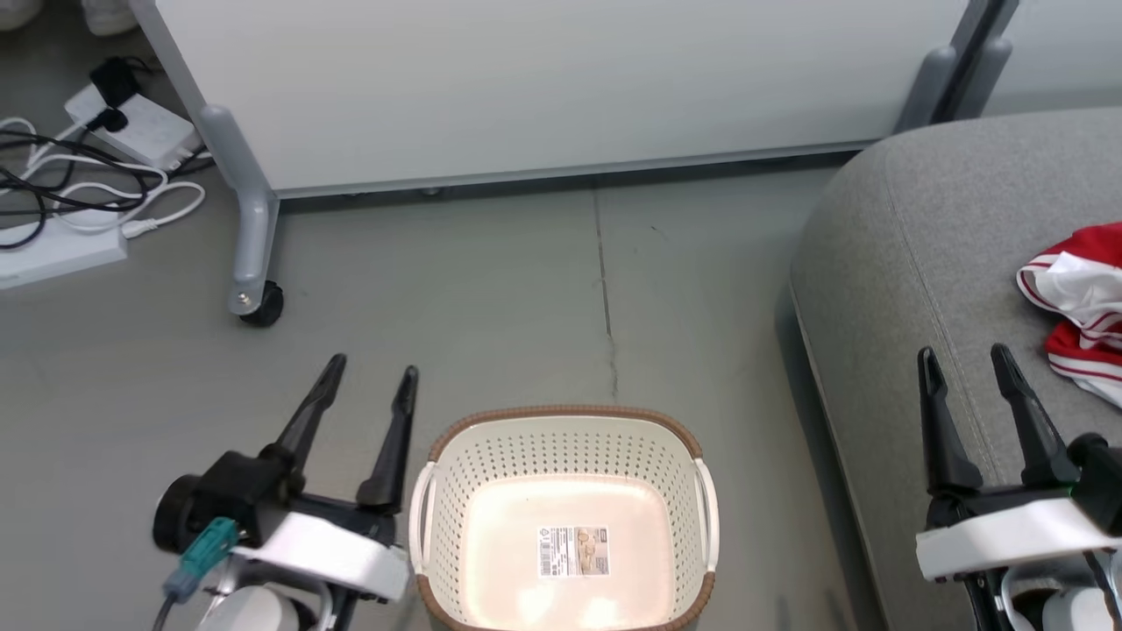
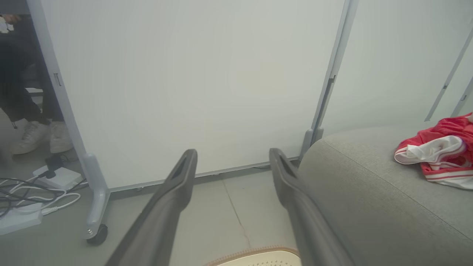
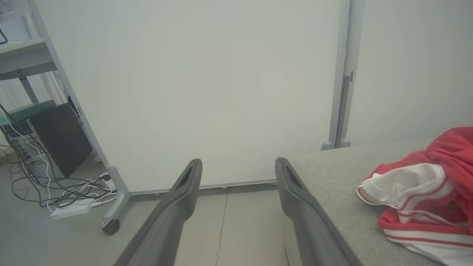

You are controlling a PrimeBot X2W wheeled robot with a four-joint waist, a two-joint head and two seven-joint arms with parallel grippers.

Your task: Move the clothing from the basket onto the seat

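The cream basket [image 1: 568,456] with its brown rim stands on the floor at the bottom centre, holding nothing but the label sticker [image 1: 573,551] on its bottom. Red and white clothing [image 1: 1076,307] lies bunched on the grey seat [image 1: 912,263] at the right; it also shows on the seat in the left wrist view [image 2: 439,155] and the right wrist view [image 3: 425,192]. My left gripper [image 1: 371,372] is open, just left of the basket. My right gripper [image 1: 964,361] is open over the seat's front part, left of the clothing. Nothing sits between either pair of fingers.
A white partition panel [image 1: 543,79] on castor legs [image 1: 254,302] stands behind the basket. Power strips and tangled cables [image 1: 79,193] lie on the floor at the far left. A person's white shoes [image 2: 40,136] show behind the panel's left edge.
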